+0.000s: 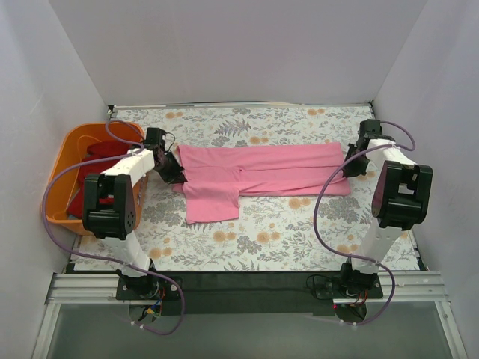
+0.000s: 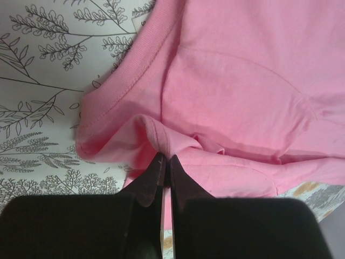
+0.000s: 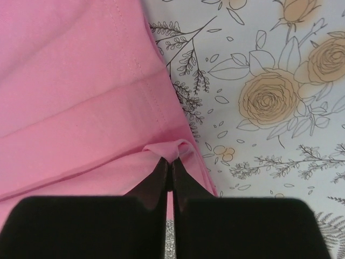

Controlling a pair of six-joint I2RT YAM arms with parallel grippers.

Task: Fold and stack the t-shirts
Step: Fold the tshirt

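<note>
Cloth of the pink t-shirt (image 1: 262, 168) is pinched at both ends: left pincer (image 2: 165, 159) nips a fold beside its collar, right pincer (image 3: 168, 163) one at its hem.

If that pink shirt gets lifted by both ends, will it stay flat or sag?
Likely sags: the pink shirt puckers into soft folds where the left gripper and right gripper pinch it. Probably light, thin cloth. Its loose sleeve would likely dangle.
</note>
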